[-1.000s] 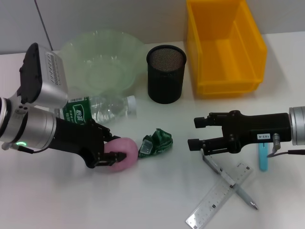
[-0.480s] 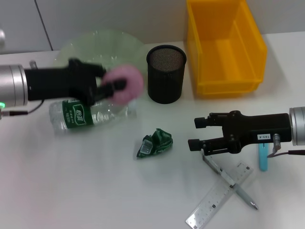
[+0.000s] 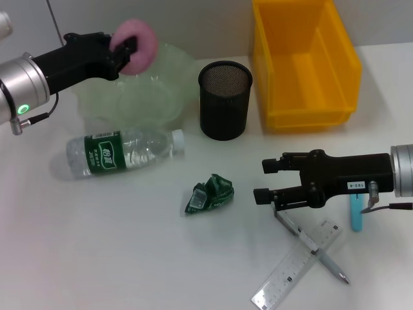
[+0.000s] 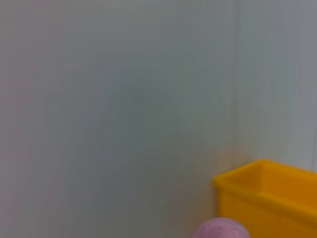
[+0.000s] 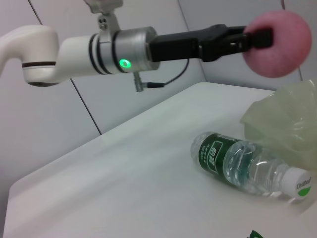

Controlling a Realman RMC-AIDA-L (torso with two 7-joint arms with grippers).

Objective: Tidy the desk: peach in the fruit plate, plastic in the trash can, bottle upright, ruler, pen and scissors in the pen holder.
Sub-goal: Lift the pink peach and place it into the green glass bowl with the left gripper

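The left arm reaches across the upper left of the head view, stretched out flat and high. Its left claw point(image 3: 124, 51) is squeezed tight on the pink peach point(image 3: 137, 45), holding it in the air above the far edge of the clear green fruit plate point(image 3: 161, 97).

The right arm comes in from the right side, low over the white counter point(image 3: 97, 245). Its right claw point(image 3: 264, 180) has its two fingers spread apart and holds nothing.

The bottle point(image 3: 122, 152) lies on its side at the left middle. The crumpled green plastic point(image 3: 210, 192) sits near the center. The ruler point(image 3: 297, 263) and pen point(image 3: 322, 258) cross at the lower right. The black pen holder point(image 3: 224, 100) stands beside the yellow trash can point(image 3: 303, 64).
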